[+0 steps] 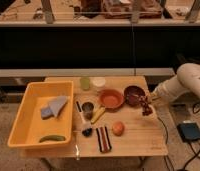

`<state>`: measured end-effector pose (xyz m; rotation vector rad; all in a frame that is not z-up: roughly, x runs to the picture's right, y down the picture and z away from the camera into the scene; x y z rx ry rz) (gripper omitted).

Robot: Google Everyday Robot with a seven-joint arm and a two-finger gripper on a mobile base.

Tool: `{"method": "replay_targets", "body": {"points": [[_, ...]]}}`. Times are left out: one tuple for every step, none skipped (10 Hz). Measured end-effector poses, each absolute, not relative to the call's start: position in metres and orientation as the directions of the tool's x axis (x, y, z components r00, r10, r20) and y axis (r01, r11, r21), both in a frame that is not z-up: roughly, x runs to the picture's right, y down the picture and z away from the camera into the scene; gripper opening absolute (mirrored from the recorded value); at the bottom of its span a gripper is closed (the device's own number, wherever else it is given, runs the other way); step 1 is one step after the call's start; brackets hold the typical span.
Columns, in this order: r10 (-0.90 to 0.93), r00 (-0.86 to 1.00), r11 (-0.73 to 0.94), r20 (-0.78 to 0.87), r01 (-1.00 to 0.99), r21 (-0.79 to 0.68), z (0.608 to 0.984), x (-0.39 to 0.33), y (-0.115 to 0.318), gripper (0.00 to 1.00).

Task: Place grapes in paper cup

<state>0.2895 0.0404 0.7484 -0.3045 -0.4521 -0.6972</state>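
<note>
The grapes (pixel 146 109), a small dark reddish-purple bunch, are at the right side of the wooden table (pixel 138 142), just in front of the dark red bowl (pixel 133 94). My gripper (pixel 145 102) comes in from the right on the white arm (pixel 185 85) and sits right at the top of the grapes, touching or nearly touching them. The paper cup (pixel 98 82), short and white, stands at the back middle of the table beside the pale green cup (pixel 85 83), well to the left of the gripper.
An orange bowl (pixel 111 98), a grey metal cup (pixel 87 109), a round orange-red fruit (pixel 118 128) and a striped packet (pixel 103 137) lie between the grapes and the yellow bin (pixel 23 117). A black box (pixel 189 131) sits on the floor at the right.
</note>
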Motion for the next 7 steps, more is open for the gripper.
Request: {"method": "replay_targets", "body": {"points": [[-0.561,0.672,0.723,0.483,0.682,-0.109,0.758,0.286,0.016,0.00],[-0.581,0.668,0.717,0.466,0.691,-0.096,0.769,0.280,-0.015,0.00],[-0.597,0.667,0.713,0.446,0.696,-0.087,0.777,0.277,-0.041,0.00],[-0.613,0.665,0.708,0.427,0.702,-0.076,0.784,0.272,-0.067,0.00],[-0.632,0.657,0.700,0.410,0.712,-0.063,0.790,0.263,-0.094,0.00],[-0.651,0.647,0.690,0.396,0.723,-0.046,0.796,0.252,-0.120,0.00],[-0.672,0.632,0.679,0.386,0.734,-0.022,0.802,0.234,-0.148,0.00]]}}
